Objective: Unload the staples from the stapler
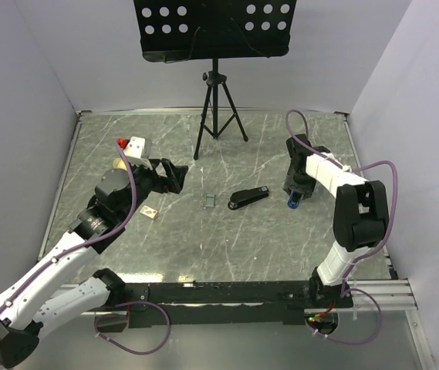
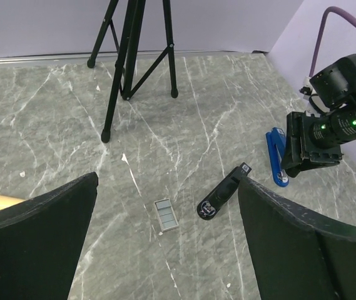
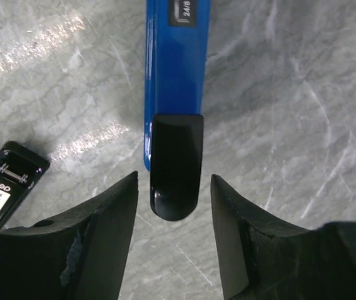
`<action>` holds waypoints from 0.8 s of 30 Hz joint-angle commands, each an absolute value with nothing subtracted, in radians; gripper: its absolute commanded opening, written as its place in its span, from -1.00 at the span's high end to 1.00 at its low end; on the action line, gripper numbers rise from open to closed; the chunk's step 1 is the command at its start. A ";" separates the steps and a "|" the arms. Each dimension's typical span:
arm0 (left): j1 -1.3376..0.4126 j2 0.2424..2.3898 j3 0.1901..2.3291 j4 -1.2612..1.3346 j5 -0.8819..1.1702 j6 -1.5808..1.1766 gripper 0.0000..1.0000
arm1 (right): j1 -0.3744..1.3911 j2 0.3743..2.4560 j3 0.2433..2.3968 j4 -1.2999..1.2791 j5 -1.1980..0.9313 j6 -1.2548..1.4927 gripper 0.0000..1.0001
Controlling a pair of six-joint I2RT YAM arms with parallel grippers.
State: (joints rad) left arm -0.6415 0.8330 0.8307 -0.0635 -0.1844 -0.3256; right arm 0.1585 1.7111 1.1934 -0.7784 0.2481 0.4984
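A: Where is the small grey metallic rectangular object?

B: It lies flat on the grey marbled table, near the middle, well apart from both arms. Just to its right lies a black oblong tool with a white label.

A: How does it look up close?

B: It is a thin, pale rectangle with a dull sheen, much smaller than either gripper. In the left wrist view its top face is split by fine cross lines into several small panels. Finer detail is too small to tell.

A: And the left gripper?

B: It is spread wide with nothing between its fingers. It hangs over the left part of the table and faces the grey object from a distance. A small beige dotted card lies below it.

A: The right gripper?

B: It is also parted, low over the far right of the table. Its fingers stand on either side of the black rounded end of a long thin blue tool, with a narrow gap on each side.

A: Anything behind?

B: A black tripod stand is at the far edge.
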 commanded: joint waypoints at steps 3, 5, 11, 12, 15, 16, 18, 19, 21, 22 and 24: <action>-0.649 0.816 0.828 -0.006 -0.179 -0.301 -0.93 | 0.137 1.766 1.255 -0.742 0.235 0.492 -0.06; -0.649 0.813 0.825 -0.008 -0.179 -0.296 -0.89 | 0.135 1.769 1.252 -0.733 0.235 0.486 0.14; -0.650 0.821 0.828 -0.011 -0.160 -0.311 -0.83 | 0.133 1.741 1.224 -0.718 0.238 0.456 0.64; -0.650 0.822 0.834 -0.015 -0.156 -0.316 -0.82 | 0.133 1.724 1.209 -0.715 0.232 0.450 0.75; -0.652 0.831 0.847 -0.035 -0.140 -0.350 -0.79 | 0.138 1.659 1.166 -0.696 0.192 0.423 0.93; -0.652 0.836 0.850 -0.046 -0.134 -0.363 -0.77 | 0.141 1.635 1.152 -0.693 0.178 0.417 0.97; -0.653 0.845 0.862 -0.066 -0.124 -0.423 -0.74 | 0.161 1.565 1.117 -0.703 0.164 0.410 1.00; -0.652 0.847 0.868 -0.083 -0.111 -0.451 -0.73 | 0.172 1.537 1.105 -0.709 0.161 0.408 1.00; -0.652 0.851 0.873 -0.126 -0.091 -0.534 -0.72 | 0.208 1.449 1.052 -0.713 0.131 0.408 1.00; -0.653 0.848 0.868 -0.133 -0.080 -0.561 -0.70 | 0.225 1.418 1.036 -0.716 0.120 0.410 1.00; -0.653 0.847 0.845 -0.138 -0.060 -0.638 -0.68 | 0.273 1.330 0.999 -0.736 0.112 0.423 1.00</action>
